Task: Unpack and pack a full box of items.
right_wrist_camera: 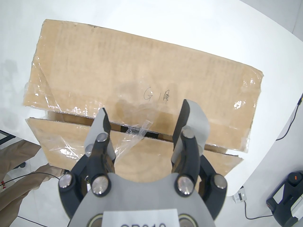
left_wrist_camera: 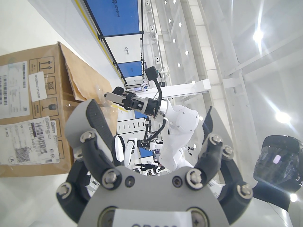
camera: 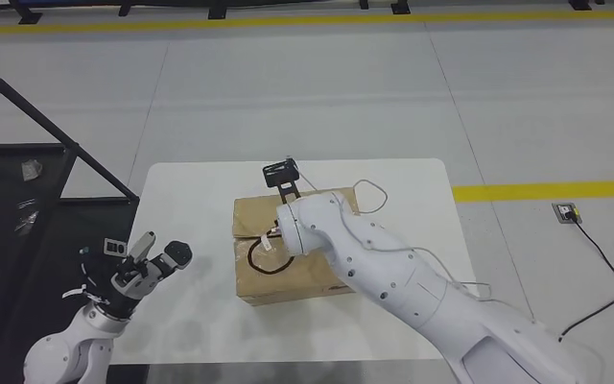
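Note:
A brown cardboard box [camera: 288, 285] lies in the middle of the white table [camera: 192, 202], its two top flaps down with a narrow gap between them. My right gripper [right_wrist_camera: 144, 108] hangs open just above that seam, and a loose strip of clear tape [right_wrist_camera: 142, 128] sticks up between its fingers. Torn tape clings to the box's top [right_wrist_camera: 118, 76]. My left gripper [camera: 161, 248] stands open and holds nothing near the table's front left edge, apart from the box. The left wrist view shows the labelled side of the box [left_wrist_camera: 35, 100] and the right gripper [left_wrist_camera: 112, 96] over its top.
A thin cable [camera: 374, 197] of my right arm loops in the air beside its wrist. A black frame [camera: 58, 163] stands off the table's left side. Bare tabletop lies left and right of the box.

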You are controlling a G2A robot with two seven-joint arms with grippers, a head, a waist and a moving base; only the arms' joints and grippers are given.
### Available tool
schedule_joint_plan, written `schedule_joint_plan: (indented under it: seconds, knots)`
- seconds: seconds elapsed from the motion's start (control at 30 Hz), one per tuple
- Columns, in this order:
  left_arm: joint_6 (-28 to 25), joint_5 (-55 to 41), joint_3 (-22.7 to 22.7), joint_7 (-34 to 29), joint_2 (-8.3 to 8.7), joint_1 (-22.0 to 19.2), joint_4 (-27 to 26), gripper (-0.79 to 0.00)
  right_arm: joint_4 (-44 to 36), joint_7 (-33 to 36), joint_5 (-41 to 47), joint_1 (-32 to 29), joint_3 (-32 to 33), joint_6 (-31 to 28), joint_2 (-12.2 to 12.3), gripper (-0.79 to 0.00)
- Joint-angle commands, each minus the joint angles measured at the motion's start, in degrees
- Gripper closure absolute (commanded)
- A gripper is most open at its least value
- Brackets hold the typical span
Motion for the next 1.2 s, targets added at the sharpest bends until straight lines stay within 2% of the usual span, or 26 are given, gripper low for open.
schedule_joint_plan:
  seconds: [0.0,0.2,0.3,0.37,0.5,0.67,0.77,0.87,1.03,1.1,1.17]
  knots:
    - [0.12,0.09,0.28,0.18,-0.01,-0.27,0.17,-0.785,0.05,-0.02,0.0,0.03,-0.03,0.02,-0.01,-0.785]
    - [1.35,2.89,1.78,1.53,0.01,-1.62,2.08,-0.785,0.05,-0.02,0.0,0.03,-0.03,0.02,-0.01,-0.785]
    - [1.05,6.83,2.94,2.42,0.05,-2.04,3.19,-0.785,-0.15,-4.66,3.91,-2.23,3.75,-4.81,0.53,-0.785]
    - [0.91,7.1,3.14,2.7,0.05,-2.16,3.75,-0.785,-1.78,-4.9,3.36,-2.97,5.56,-6.36,1.2,-0.785]
    - [1.32,6.57,3.29,3.2,0.04,-2.7,4.36,-0.785,-9.61,-0.56,-0.16,-5.31,7.93,-8.57,2.89,-0.785]
    - [1.74,7.21,4.24,3.29,0.03,-3.35,4.04,-0.785,-21.03,6.56,-8.39,-10.78,10.0,-8.34,5.28,-0.785]
    - [1.84,7.68,4.78,3.32,0.03,-3.71,3.76,-0.785,-22.89,8.31,-13.15,-13.57,10.34,-8.34,5.93,-0.785]
    - [1.82,7.93,5.05,3.37,0.04,-3.83,3.58,-0.785,-21.34,7.54,-16.81,-14.79,10.44,-7.56,5.55,-0.785]
    - [1.69,8.08,4.96,3.38,0.11,-3.7,3.53,-0.785,-15.39,7.74,-17.55,-13.24,10.08,-7.75,3.05,-0.785]
    - [1.53,7.87,4.65,3.57,0.14,-3.48,3.65,-0.785,-13.05,8.04,-16.39,-11.93,10.42,-8.05,1.83,-0.65]
    - [1.46,7.52,4.43,3.6,0.16,-3.27,3.83,-0.785,-10.62,8.7,-14.99,-10.64,10.78,-8.71,0.67,-0.64]
